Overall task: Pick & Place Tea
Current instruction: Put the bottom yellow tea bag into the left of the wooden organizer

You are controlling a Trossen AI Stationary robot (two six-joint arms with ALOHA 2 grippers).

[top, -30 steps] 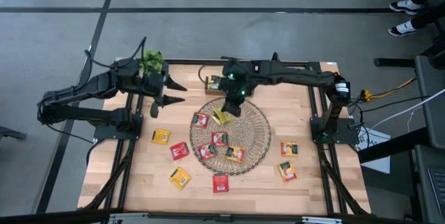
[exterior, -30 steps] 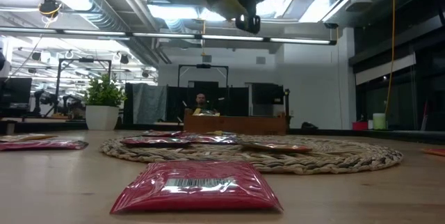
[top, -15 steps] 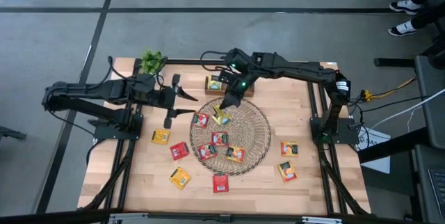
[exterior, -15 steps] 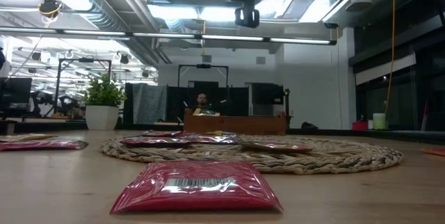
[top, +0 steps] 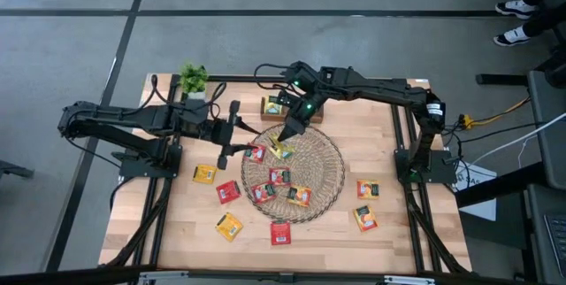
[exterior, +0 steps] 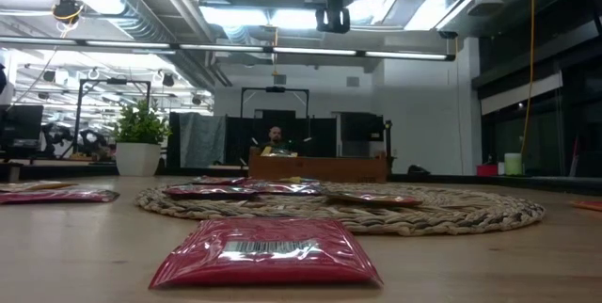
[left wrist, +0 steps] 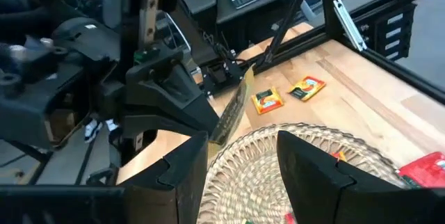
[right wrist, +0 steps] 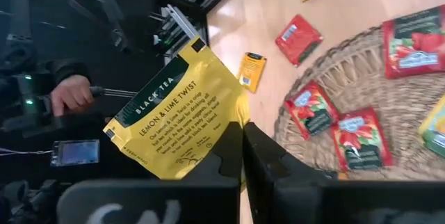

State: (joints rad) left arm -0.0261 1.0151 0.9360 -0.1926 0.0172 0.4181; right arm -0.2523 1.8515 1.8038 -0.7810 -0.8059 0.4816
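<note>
A round wicker mat (top: 329, 165) lies mid-table with several red and orange tea sachets on it, such as a red one (top: 256, 153). More sachets lie flat on the wood, such as one to the left (top: 204, 173) and one to the right (top: 367, 188). My right gripper (top: 285, 139) hovers over the mat's far-left part, shut on a yellow sachet (right wrist: 181, 123). My left gripper (top: 235, 131) is open just left of the mat, fingers (left wrist: 188, 175) pointing toward the right gripper and touching nothing. A red sachet (exterior: 266, 251) lies nearest the low camera. My right gripper pinches the yellow sachet between its two fingers at one corner (right wrist: 233, 123). The fingers come down from above, slanting toward the table's left. The sachet is lifted clear of the mat and sticks out beyond the fingertips, tilted, seen edge-on in the left wrist view (left wrist: 233, 113).
A small box (top: 272, 106) sits by the mat's far edge and a potted plant (top: 194, 79) at the far-left corner. Black frame rails run along the table's left and right sides. Bare wood shows near the right and near edges. A person's hand (right wrist: 69, 95) shows beyond the table.
My left gripper has swung from near the plant toward the mat, ending beside its left rim, still open. My right gripper has risen with the yellow sachet, which climbs out of the top of the low view.
</note>
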